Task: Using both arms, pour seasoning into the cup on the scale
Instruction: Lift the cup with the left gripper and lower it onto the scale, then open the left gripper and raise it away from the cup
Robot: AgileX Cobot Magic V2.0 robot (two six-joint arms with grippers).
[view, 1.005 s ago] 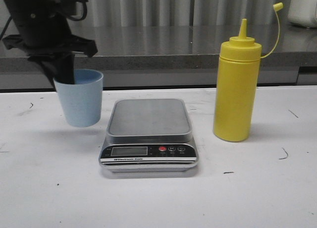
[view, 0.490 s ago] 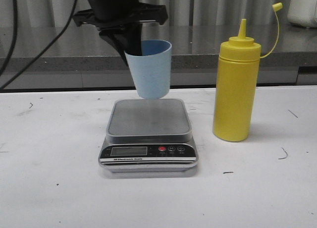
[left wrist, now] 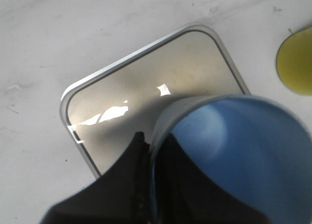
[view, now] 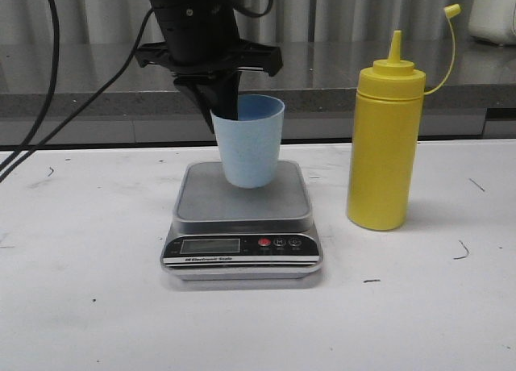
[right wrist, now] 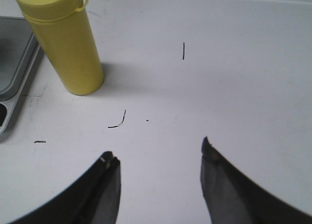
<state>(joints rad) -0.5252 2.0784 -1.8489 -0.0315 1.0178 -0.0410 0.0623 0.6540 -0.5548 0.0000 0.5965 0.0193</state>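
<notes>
The seasoning [view: 386, 145] stands upright on the white counter [view: 81, 306], just right of the scale [view: 242, 222] and apart from it; its tethered cap [view: 452, 10] hangs off to the upper right, leaving the nozzle uncovered. Small dark marks dot the counter surface. Behind it runs a grey ledge [view: 451, 72].

The cup [view: 249, 141] is upright on the rear part of the scale's steel platform; whether its base is fully seated cannot be told. The left gripper [view: 226, 105] descends from above, jaws closed on the cup's left rim, one finger [left wrist: 175, 180] inside the wall and one outside. Its cables trail off to the left.

The right gripper [right wrist: 158, 170] hovers over bare counter to the right of the seasoning, jaws partly open and holding nothing.
</notes>
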